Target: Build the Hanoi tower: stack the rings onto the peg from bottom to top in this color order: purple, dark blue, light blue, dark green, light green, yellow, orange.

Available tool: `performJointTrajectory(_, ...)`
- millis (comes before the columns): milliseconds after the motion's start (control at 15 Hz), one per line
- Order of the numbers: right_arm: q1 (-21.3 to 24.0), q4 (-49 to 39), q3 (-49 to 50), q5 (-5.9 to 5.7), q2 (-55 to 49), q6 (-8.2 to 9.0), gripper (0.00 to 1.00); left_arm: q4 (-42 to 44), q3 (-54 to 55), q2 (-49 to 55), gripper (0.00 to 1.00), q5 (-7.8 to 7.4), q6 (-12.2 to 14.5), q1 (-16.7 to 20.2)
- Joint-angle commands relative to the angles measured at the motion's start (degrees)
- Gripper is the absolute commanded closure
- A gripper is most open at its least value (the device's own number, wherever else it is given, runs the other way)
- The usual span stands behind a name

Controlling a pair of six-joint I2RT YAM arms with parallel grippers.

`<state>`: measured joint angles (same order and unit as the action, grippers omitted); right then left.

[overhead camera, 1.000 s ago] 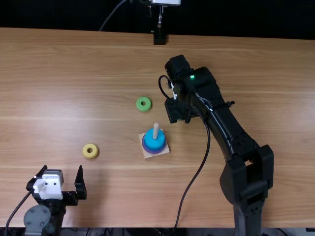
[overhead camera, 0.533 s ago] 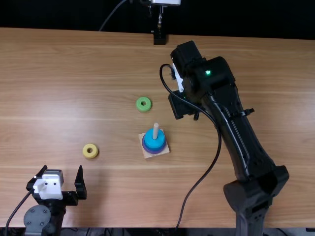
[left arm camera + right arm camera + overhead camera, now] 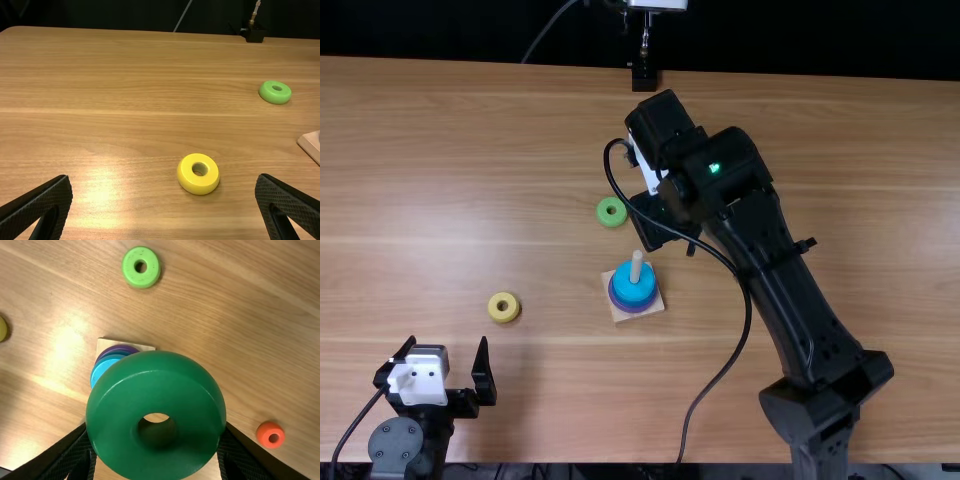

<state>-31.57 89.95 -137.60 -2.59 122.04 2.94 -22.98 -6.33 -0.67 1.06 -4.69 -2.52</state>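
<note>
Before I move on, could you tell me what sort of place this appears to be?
Probably a robotics lab or test bench: a wooden table carries a peg with stacked rings, and two black robot arms reach in over it, the right end effector holding a dark green ring.

Matte black robot arms. The left arm (image 3: 435, 400), at the near left, has a white plate (image 3: 418, 380), a round grey cap (image 3: 396, 444) dotted with small screws, and a thin black cable (image 3: 357, 426). The left gripper (image 3: 446, 342) has tapering black fingers with textured faces (image 3: 54, 197). The right arm (image 3: 775, 285) has chunky rounded joints, a small green light (image 3: 715, 168) and a looping black cord (image 3: 742, 345).
</note>
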Motion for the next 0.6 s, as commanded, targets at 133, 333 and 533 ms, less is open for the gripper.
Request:
performJointTrajectory(133,-3.9,0.0,-0.1,-0.15,-5.1,-0.30,0.84,-4.4,6.3,0.7,0.00,-0.43,0.3,0.2)
performJointTrajectory(333,-6.2,0.0,1.3,-0.15,-6.2,-0.09,0.85,-4.4,6.3,0.7,0.00,-0.43,0.3,0.2)
performJointTrajectory(533,-6.2,0.0,6.7,-0.15,-7.3,-0.09,0.85,-4.4,6.3,0.7,0.00,-0.43,0.3,0.2)
